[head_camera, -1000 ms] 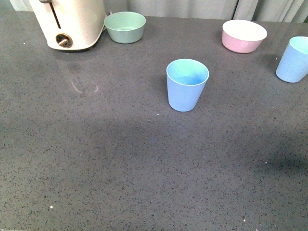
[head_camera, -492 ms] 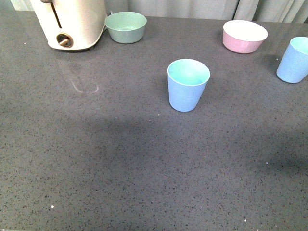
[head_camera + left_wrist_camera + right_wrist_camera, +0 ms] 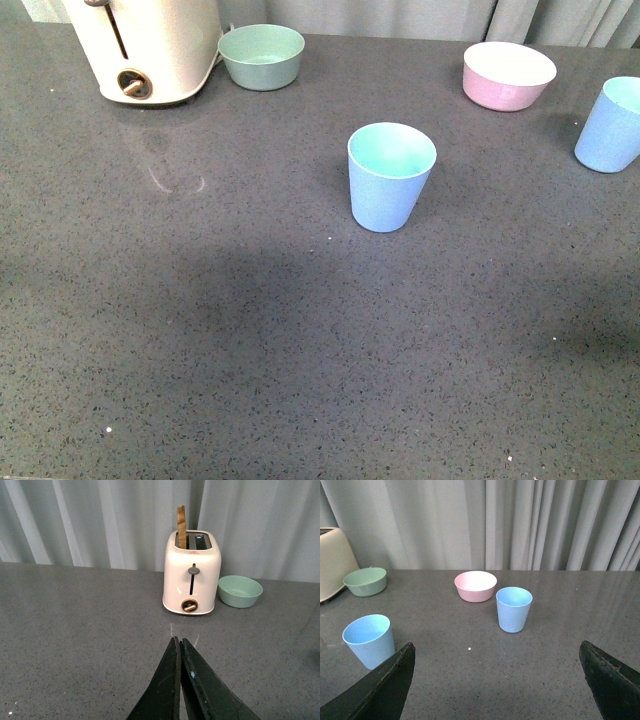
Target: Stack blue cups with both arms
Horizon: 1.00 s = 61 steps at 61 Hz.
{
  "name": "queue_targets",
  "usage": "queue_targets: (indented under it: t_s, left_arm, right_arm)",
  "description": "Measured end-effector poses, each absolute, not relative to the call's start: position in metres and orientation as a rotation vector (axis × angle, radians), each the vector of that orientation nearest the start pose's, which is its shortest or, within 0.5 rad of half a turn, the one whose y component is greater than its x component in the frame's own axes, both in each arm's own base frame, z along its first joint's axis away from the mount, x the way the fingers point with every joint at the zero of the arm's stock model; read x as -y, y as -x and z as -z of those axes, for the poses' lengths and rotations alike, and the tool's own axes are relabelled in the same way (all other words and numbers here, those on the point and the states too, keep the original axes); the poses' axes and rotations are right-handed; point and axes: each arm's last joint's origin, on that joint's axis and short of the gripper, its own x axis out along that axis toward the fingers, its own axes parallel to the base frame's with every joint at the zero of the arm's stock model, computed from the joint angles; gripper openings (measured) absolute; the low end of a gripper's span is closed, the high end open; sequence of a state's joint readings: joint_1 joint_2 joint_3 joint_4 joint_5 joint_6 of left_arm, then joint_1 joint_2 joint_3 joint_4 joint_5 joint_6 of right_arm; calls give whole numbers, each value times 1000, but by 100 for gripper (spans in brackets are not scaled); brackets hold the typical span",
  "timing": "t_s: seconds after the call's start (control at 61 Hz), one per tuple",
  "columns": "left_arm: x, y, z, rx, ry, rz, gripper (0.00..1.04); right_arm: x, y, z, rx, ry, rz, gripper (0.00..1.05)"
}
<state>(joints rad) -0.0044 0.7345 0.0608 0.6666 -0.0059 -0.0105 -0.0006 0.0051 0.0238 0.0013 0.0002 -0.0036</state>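
Two pale blue cups stand upright on the grey counter. One blue cup [image 3: 390,176] is near the middle in the front view and shows again as the cup [image 3: 369,640] beside one finger in the right wrist view. The other blue cup [image 3: 610,124] stands at the right edge, cut off by the frame, and appears whole as the cup [image 3: 514,608] in the right wrist view. Neither arm shows in the front view. My left gripper [image 3: 178,641] is shut with nothing in it, pointing toward the toaster. My right gripper [image 3: 497,652] is wide open and empty, well short of both cups.
A cream toaster [image 3: 150,50] with a slice in its slot stands at the back left, a low green bowl [image 3: 261,56] beside it. A pink bowl [image 3: 508,75] with a white inside sits at the back right. Pale curtains hang behind the counter.
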Motion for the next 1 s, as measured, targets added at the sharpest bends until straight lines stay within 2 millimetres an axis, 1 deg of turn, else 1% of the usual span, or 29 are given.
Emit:
queue_targets:
  t_s: [0.131, 0.492, 1.0]
  left_arm:
    - [1, -143, -164, -9, 10, 4, 2]
    - [1, -126, -171, 12, 10, 4, 2]
    - [0, -112, -172, 16, 10, 4, 2]
  right_arm:
    - [0, -96, -171, 20, 4, 1, 96]
    - [0, -96, -171, 20, 4, 1, 96]
    - [0, -96, -171, 20, 4, 1, 96]
